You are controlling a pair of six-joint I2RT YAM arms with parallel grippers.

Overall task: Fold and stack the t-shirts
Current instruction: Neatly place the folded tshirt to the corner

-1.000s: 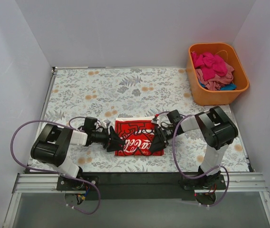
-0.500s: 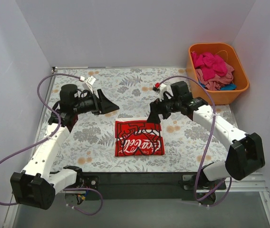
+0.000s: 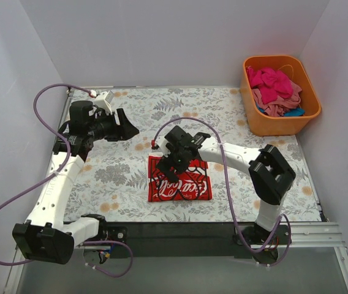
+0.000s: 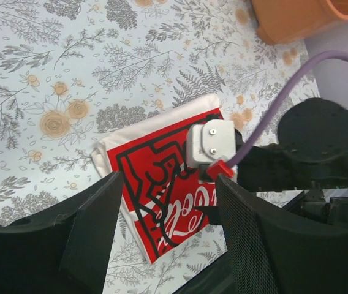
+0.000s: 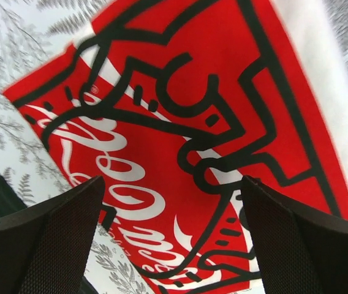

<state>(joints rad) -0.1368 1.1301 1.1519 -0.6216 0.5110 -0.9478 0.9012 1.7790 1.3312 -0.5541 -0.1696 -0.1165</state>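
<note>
A folded red t-shirt with white Coca-Cola script [image 3: 180, 179] lies flat near the table's front middle, on a white folded layer showing at its top edge. It also shows in the left wrist view [image 4: 168, 196] and fills the right wrist view [image 5: 180, 153]. My right gripper [image 3: 169, 171] hovers open just over the shirt's upper left part, holding nothing. My left gripper [image 3: 131, 127] is open and empty, raised over the table's left back, well away from the shirt. Magenta, pink and blue shirts [image 3: 275, 89] lie bunched in the orange tub.
The orange plastic tub [image 3: 266, 125] stands at the back right corner; its edge shows in the left wrist view [image 4: 296, 18]. The floral table cover [image 3: 174, 110] is bounded by white walls on three sides. The right arm's purple cable [image 3: 223, 184] loops over the table.
My right gripper has swung from above the shirt's back right down to its upper left. My left arm drew slightly back and left. The shirt lies as before.
</note>
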